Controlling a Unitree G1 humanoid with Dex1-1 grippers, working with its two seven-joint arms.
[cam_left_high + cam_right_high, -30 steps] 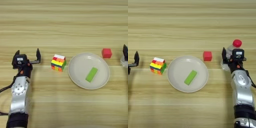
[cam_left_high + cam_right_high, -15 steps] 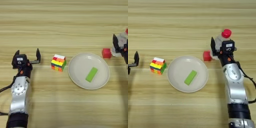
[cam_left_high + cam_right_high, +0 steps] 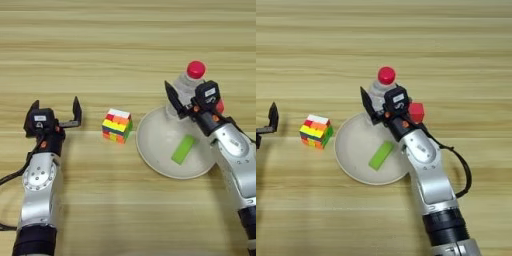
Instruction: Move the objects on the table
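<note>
**Two grippers, one bottle in the grip**

Left eye view: the right gripper [image 3: 186, 102] pinches the clear bottle [image 3: 186, 86] at its body, under the red cap, over the far rim of the plate [image 3: 150, 155], right of the table's [image 3: 100, 40] middle. I judge the bottle light, smooth and easy to dent, so the stiffer part near the neck is a good place to hold. The left gripper [image 3: 55, 112] rests near the left edge with fingers spread wide, holding nothing. The puzzle cube [image 3: 117, 125] stands between it and the plate.

Right eye view: the green block [image 3: 381, 155] lies flat inside the plate. The red cube [image 3: 416, 112] sits just beside the right gripper, partly hidden.
</note>
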